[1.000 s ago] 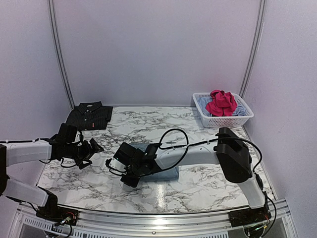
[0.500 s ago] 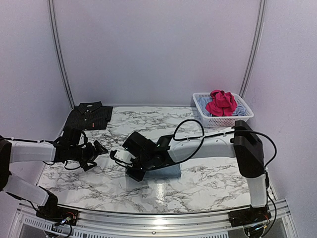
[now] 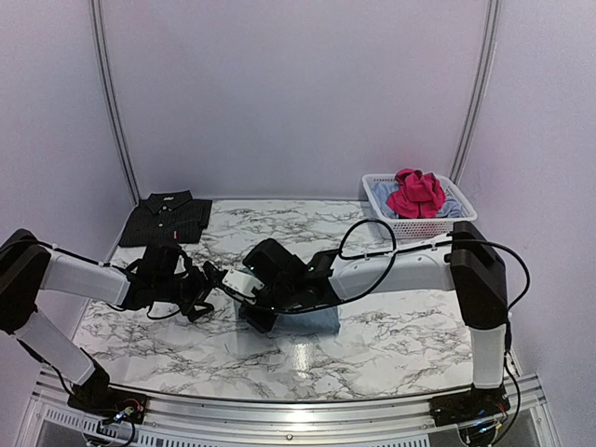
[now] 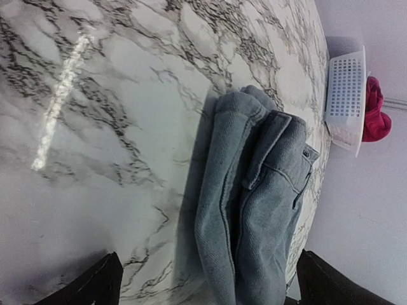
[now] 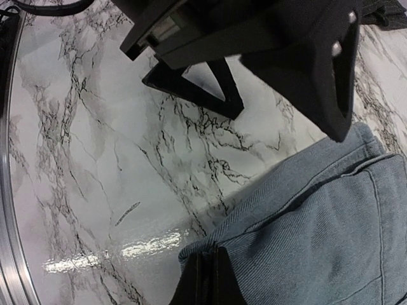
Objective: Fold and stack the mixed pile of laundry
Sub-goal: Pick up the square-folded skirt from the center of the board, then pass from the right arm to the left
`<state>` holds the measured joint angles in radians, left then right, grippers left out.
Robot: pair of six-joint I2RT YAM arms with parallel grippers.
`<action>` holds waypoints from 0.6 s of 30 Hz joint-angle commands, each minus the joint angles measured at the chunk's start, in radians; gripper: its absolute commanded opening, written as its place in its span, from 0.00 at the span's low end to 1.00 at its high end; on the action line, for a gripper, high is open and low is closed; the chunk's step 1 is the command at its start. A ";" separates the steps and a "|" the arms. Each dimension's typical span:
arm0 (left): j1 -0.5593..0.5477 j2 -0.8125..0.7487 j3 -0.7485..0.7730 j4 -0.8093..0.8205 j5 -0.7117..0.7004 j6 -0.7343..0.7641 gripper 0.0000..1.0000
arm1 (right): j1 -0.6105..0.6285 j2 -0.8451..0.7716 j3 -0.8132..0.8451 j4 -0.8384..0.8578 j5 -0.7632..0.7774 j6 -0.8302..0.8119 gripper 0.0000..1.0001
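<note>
A folded grey-blue denim garment (image 3: 321,317) lies on the marble table, seen close up in the left wrist view (image 4: 254,210) and the right wrist view (image 5: 318,229). My right gripper (image 5: 206,270) is shut on its front left corner, also seen from above (image 3: 259,317). My left gripper (image 3: 203,291) hovers just left of that garment, wide open and facing its folded edge (image 4: 210,286), with nothing between its fingers. A black pinstriped shirt (image 3: 168,220) lies folded at the back left. A pink-red piece (image 3: 416,194) and light blue pieces sit in the basket.
The white lattice basket (image 3: 402,227) stands at the back right corner, near the wall; its side shows in the left wrist view (image 4: 346,95). The left arm's black gripper body (image 5: 299,57) hangs close above and ahead of the right wrist.
My left gripper has moved right, up to the denim garment. The right gripper has risen a little, still shut on the garment's corner.
</note>
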<state>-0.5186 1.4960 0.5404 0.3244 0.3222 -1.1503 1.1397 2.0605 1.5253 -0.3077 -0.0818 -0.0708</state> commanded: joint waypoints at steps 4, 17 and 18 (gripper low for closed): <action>-0.083 0.087 0.071 0.122 -0.004 -0.103 0.99 | 0.003 -0.047 0.016 0.075 -0.003 0.015 0.00; -0.136 0.225 0.098 0.300 0.018 -0.179 0.82 | 0.017 -0.041 0.032 0.101 0.017 0.005 0.00; -0.136 0.238 0.092 0.334 0.021 -0.194 0.79 | 0.018 -0.042 0.030 0.104 0.016 0.008 0.00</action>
<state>-0.6491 1.6917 0.6266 0.5301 0.3264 -1.2995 1.1427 2.0605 1.5253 -0.2615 -0.0727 -0.0711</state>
